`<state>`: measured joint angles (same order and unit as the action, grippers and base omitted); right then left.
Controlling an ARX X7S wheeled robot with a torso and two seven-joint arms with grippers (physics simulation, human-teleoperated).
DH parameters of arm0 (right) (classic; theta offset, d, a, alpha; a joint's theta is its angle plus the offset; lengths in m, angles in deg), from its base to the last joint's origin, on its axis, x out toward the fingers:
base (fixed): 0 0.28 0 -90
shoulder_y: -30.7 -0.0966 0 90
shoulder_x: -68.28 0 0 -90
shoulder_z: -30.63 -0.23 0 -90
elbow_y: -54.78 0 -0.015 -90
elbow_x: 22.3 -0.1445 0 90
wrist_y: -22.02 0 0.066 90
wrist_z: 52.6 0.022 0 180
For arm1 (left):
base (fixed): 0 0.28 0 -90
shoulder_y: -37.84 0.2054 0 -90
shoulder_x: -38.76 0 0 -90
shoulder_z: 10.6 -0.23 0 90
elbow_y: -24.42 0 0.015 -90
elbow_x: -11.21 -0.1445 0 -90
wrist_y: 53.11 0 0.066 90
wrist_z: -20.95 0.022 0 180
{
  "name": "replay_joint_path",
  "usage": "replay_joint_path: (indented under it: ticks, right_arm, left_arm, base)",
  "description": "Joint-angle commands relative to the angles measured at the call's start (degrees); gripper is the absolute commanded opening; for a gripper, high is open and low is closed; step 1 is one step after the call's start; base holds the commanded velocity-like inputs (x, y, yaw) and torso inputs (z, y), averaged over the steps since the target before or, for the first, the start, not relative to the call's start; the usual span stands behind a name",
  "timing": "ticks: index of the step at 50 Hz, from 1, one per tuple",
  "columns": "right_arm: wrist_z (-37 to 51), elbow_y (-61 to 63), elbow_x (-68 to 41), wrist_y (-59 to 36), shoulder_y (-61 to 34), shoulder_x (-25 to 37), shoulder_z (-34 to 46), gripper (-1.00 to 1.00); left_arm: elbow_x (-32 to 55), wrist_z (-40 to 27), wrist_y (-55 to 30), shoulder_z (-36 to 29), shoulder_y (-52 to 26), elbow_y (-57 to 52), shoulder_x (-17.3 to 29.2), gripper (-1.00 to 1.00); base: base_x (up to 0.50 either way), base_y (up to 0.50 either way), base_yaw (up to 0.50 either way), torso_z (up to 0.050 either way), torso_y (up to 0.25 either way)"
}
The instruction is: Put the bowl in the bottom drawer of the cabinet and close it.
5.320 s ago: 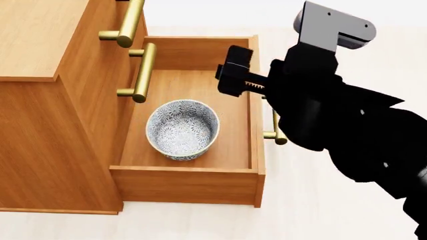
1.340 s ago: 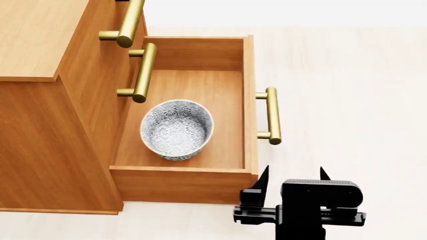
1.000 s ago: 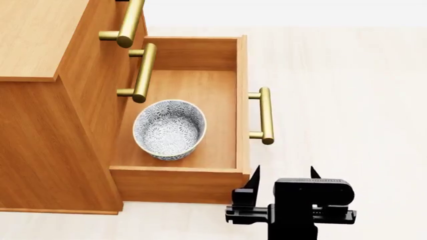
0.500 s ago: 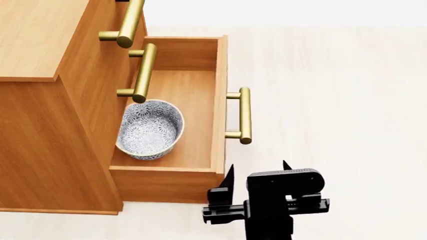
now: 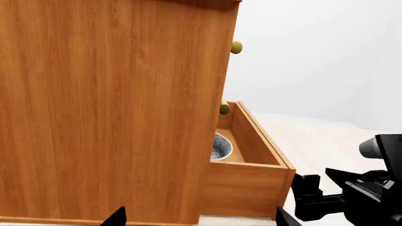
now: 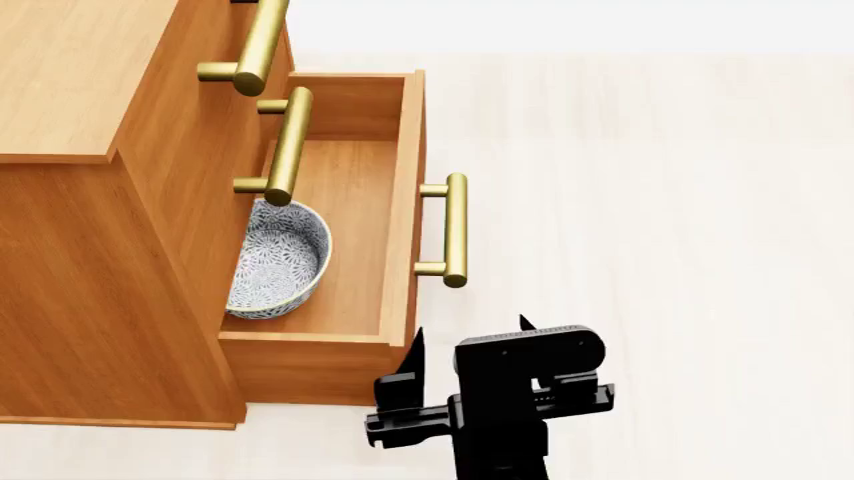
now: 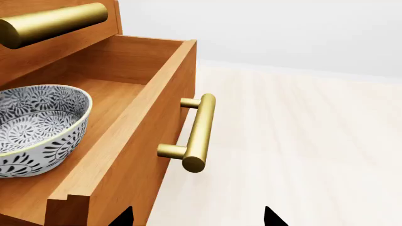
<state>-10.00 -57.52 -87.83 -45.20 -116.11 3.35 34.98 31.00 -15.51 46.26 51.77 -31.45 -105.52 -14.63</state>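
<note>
The blue-grey patterned bowl stands upright in the bottom drawer, half tucked under the fronts above. That drawer sticks partly out of the orange-brown cabinet, its brass handle facing right. My right gripper is open and empty just off the drawer's near front corner, below the handle. The right wrist view has the bowl, the handle and the gripper with its tips wide apart. My left gripper is open and empty, facing the cabinet's side. It is outside the head view.
Two upper drawer fronts carry brass bar handles that overhang the bottom drawer. Pale wood floor stretches to the right of the cabinet. My right arm shows in the left wrist view beside the drawer's corner.
The bottom drawer has slid leftward into the cabinet, carrying the bowl further under the upper fronts. My right gripper has moved left alongside it, staying open.
</note>
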Motion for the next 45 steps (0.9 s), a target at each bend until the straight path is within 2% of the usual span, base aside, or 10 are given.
replay_joint_path:
  ticks: [1,45]
  right_arm:
    - [-2.7,-1.7,-0.7,-0.3,0.2,-2.5,0.0,1.0]
    - [-7.3,-7.8,-1.6,-1.4,0.5,-9.5,-1.4,1.0]
  left_arm:
    - [0.1,0.3,0.5,-0.1,-0.2,0.9,-0.1,1.0]
    - [0.6,0.2,1.7,0.1,-0.2,1.6,0.3,1.0]
  base:
    - [0.0,0.0,0.0,0.0,0.0]
    - [0.0,0.0,0.0,0.0,0.0]
